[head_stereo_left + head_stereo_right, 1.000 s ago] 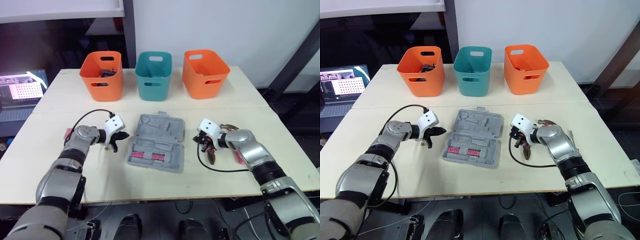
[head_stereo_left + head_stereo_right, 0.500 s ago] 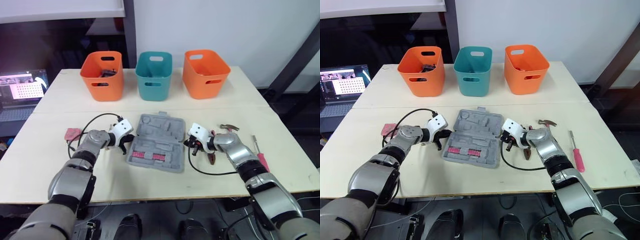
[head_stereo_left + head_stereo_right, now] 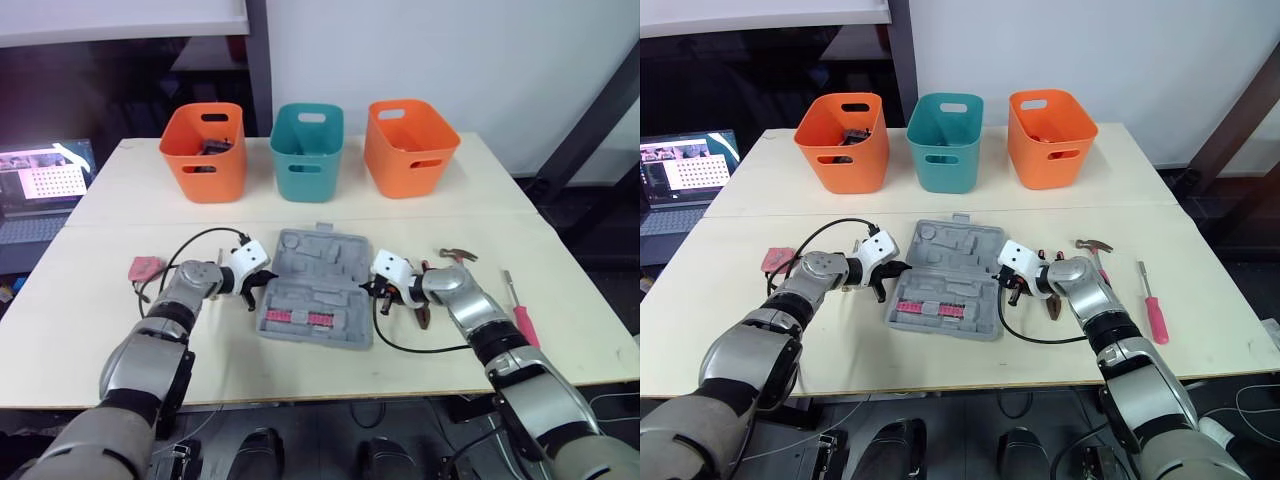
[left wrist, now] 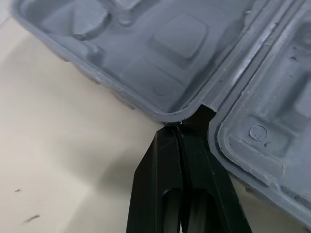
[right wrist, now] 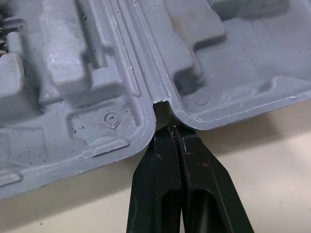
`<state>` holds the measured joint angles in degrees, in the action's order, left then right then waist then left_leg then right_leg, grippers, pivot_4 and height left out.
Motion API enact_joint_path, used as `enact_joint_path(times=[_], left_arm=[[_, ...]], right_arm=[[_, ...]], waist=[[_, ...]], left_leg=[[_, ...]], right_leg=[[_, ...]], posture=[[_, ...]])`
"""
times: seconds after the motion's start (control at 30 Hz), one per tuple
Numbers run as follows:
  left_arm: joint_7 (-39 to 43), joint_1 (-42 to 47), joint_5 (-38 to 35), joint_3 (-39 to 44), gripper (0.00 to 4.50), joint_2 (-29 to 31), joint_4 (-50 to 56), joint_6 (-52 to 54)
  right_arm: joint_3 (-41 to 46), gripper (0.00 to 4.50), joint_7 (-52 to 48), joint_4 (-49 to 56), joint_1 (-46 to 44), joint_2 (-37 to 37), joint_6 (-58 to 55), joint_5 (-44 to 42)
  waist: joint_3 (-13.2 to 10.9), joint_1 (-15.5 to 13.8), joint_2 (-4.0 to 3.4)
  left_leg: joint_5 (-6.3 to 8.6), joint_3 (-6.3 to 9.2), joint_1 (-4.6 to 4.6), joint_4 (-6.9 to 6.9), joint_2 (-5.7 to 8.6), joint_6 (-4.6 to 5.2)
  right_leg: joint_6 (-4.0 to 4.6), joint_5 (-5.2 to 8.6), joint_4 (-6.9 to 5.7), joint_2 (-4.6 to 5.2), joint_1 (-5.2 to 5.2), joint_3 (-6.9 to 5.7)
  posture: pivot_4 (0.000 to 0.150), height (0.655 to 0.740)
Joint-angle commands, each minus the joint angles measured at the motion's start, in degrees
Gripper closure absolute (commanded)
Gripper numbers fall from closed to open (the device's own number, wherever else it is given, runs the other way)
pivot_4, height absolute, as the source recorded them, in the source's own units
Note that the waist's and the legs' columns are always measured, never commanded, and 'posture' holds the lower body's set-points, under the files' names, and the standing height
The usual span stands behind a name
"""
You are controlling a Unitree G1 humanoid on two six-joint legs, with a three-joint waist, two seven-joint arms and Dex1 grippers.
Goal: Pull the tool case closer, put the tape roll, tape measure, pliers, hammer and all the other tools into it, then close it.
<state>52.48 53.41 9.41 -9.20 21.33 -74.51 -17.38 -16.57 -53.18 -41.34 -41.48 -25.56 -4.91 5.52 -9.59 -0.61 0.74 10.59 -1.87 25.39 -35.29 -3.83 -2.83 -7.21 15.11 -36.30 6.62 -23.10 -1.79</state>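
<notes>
Closing in on the open case (image 3: 318, 288) from both sides to drag it nearer.

Within the last second, brought the left fingers (image 4: 163, 184) and right fingers (image 5: 155, 184) in from well clear of the case to its two hinge notches, one at each end of the fold. Kept both pairs pressed fully shut on nothing, tips touching the grey rim. Nudged the case a little squarer and slightly nearer on the surface (image 3: 300, 370), where it lies open in the middle with red bits in the near half. Looks like the pull just begun, by bracing rather than gripping, so likely to slip if dragged fast. Still left outside: pliers (image 3: 424, 314) just beside the right arm, hammer (image 3: 457, 255) and screwdriver (image 3: 520, 318) farther right.
</notes>
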Motion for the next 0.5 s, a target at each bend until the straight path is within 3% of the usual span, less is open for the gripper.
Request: enact_joint_path(times=[0.03, 0.5], left_arm=[[3.1, -1.7, 0.4, -0.5, 4.48, -1.6, 1.5, -1.6], [10.7, -9.4, -1.2, 0.0, 4.48, 2.0, 7.8, -0.4]], right_arm=[[0.2, 4.42, -1.3, 2.6, -0.7, 1.4, 0.7, -0.6], [0.5, 4.42, -5.2, 12.0, 4.8, -0.9, -4.9, -1.2]], waist=[[0.0, 0.0, -0.01], [0.0, 0.5, -0.07]], left_leg=[[0.00, 0.00, 0.00, 0.00, 0.00, 0.00], [0.00, 0.00, -0.08, 0.03, -0.01, 0.00]], right_leg=[[0.00, 0.00, 0.00, 0.00, 0.00, 0.00], [0.00, 0.00, -0.03, 0.00, 0.04, 0.00]], posture=[[0.150, 0.7400], [0.150, 0.7400]])
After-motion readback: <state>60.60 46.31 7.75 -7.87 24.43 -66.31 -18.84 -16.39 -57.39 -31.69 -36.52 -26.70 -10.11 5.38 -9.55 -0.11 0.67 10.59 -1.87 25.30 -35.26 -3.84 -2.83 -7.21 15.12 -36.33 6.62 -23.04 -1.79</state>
